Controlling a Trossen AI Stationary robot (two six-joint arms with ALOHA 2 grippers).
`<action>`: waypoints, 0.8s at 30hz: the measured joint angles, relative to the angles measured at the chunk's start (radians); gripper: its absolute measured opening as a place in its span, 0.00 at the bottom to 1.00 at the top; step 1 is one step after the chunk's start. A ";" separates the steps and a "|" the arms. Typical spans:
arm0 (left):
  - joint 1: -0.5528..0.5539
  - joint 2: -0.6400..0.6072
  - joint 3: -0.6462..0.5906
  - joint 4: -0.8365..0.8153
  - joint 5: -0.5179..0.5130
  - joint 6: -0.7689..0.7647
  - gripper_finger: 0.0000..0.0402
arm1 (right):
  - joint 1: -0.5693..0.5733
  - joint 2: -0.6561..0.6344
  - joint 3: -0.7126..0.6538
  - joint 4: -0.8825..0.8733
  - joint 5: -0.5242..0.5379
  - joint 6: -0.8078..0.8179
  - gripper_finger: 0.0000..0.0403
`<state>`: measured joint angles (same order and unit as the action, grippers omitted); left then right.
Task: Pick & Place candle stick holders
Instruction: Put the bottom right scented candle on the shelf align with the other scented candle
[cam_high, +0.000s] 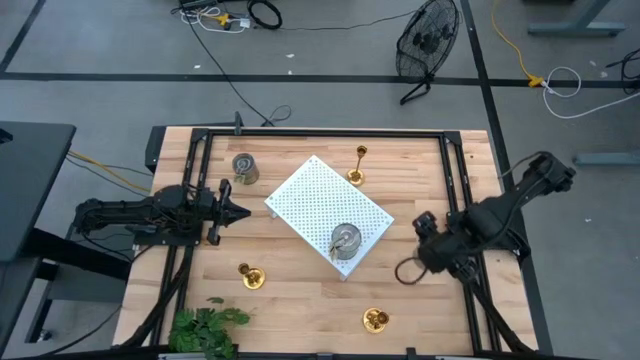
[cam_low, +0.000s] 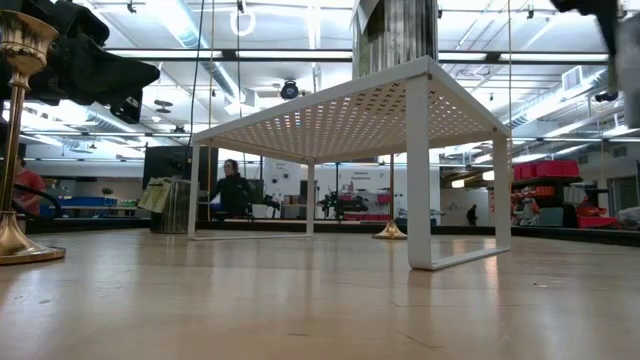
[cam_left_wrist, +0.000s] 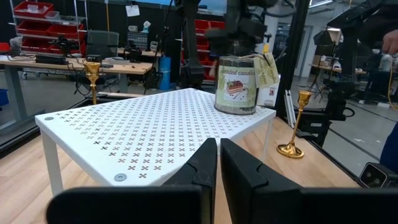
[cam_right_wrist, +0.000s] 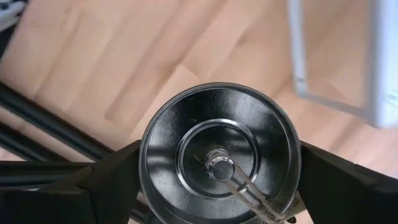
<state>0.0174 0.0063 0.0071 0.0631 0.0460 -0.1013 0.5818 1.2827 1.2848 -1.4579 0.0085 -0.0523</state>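
I see three brass candle stick holders (cam_high: 358, 165) upright on the counter (cam_high: 300, 300), one silver tin (cam_high: 244, 168) there, one (cam_high: 345, 241) on the board (cam_high: 300, 195), one (cam_right_wrist: 219, 155) gripped.

You see grey floor (cam_high: 320, 60) crossed by dark tape lines, a black floor fan (cam_high: 428, 42) and loose cables (cam_high: 232, 16) beyond the wooden tabletop (cam_high: 300, 290). Red shelving (cam_left_wrist: 38, 23), workbenches (cam_left_wrist: 62, 62), bright ceiling lights (cam_low: 190, 25) and a distant person (cam_low: 233, 188) fill the room.
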 joint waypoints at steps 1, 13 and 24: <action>0.000 0.000 0.000 0.000 0.000 0.000 0.06 | -0.018 0.000 0.015 -0.013 0.004 -0.002 0.91; 0.000 0.000 0.000 0.000 0.000 0.000 0.06 | -0.282 0.061 0.219 -0.115 0.069 -0.092 0.91; 0.000 0.000 0.000 0.000 0.000 0.000 0.06 | -0.422 0.213 0.403 -0.098 0.090 -0.250 0.91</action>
<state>0.0177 0.0062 0.0070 0.0631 0.0460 -0.1016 0.1597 1.4958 1.6879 -1.5556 0.0981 -0.3028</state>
